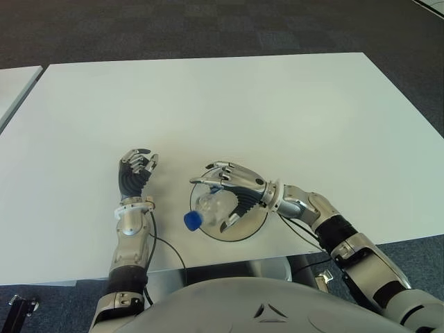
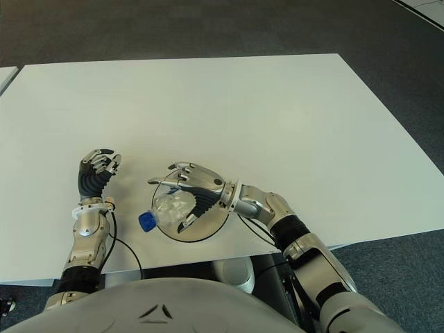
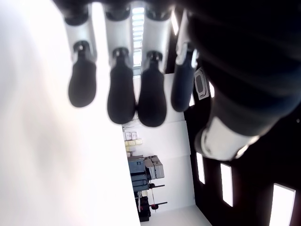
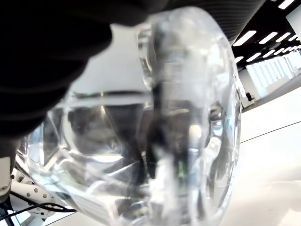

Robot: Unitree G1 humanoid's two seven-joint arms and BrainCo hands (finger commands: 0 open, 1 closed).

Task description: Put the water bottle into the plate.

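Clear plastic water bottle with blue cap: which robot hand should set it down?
Right robot hand: it grips the clear plastic water bottle over the round clear plate. Left robot hand is empty beside it.

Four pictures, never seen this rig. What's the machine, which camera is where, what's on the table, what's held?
It is a humanoid robot with two arms and fingered hands. The two wide pictures come from a stereo camera on its head, looking down at a white table. The other two come from cameras on each wrist, very close to that hand. On the table sits a round clear plate. The right hand grips a clear bottle with a blue cap, lying sideways over the plate; the right wrist view is filled by that bottle. The left hand shows left of the plate, fingers curled, holding nothing.
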